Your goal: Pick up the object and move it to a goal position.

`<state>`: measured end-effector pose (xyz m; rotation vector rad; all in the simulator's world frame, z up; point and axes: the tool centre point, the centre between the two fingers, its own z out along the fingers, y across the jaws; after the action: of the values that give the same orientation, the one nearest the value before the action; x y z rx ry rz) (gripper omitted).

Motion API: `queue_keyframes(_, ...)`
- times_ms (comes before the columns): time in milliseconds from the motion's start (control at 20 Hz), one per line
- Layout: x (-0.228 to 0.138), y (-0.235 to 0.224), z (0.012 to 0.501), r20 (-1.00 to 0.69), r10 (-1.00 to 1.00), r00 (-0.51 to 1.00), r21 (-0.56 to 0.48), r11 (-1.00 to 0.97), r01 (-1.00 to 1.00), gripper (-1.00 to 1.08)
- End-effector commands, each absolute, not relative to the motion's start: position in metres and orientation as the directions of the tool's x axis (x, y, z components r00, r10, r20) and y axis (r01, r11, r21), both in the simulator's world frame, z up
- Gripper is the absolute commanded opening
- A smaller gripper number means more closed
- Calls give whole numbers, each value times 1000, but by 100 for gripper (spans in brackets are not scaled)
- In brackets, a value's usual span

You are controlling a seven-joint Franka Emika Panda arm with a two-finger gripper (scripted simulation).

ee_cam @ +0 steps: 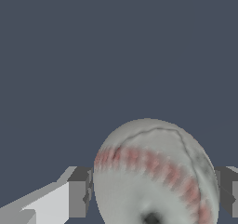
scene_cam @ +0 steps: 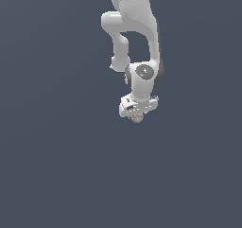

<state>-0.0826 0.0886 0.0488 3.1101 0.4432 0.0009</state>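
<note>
**Baseball pinched between the gripper's fingers**

The gripper (ee_cam: 153,197) is closed on the baseball (ee_cam: 155,176): in the wrist view a grey finger pad (ee_cam: 78,193) sits against one side of the ball and the other pad (ee_cam: 228,195) against the opposite side, with no gap showing on either. The ball fills the space between them, whitish-grey, with a band of faint red stitching curving across its face and a thin dark seam line arcing over its upper part.

In the exterior view the gripper (scene_cam: 137,114) points downward at the end of the white Panda arm (scene_cam: 134,28), which comes in from 12 o'clock. The baseball (scene_cam: 137,118) shows only as a small pale blob at the fingertips, at 6 o'clock from the wrist joint (scene_cam: 144,72). Around it lies a plain dark blue-grey background (scene_cam: 47,151); whether the ball touches any surface cannot be told.
</note>
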Motion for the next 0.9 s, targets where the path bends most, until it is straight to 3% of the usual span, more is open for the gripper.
queue_keyframes(0, -83, 89, 48, 0, 280, 960, 0, -960, 280, -100)
queue_keyframes(400, -82, 100, 60, 0, 280, 960, 0, -960, 280, -100)
queue_keyframes(850, -76, 150, 105, 0, 280, 960, 1, -960, 280, -100)
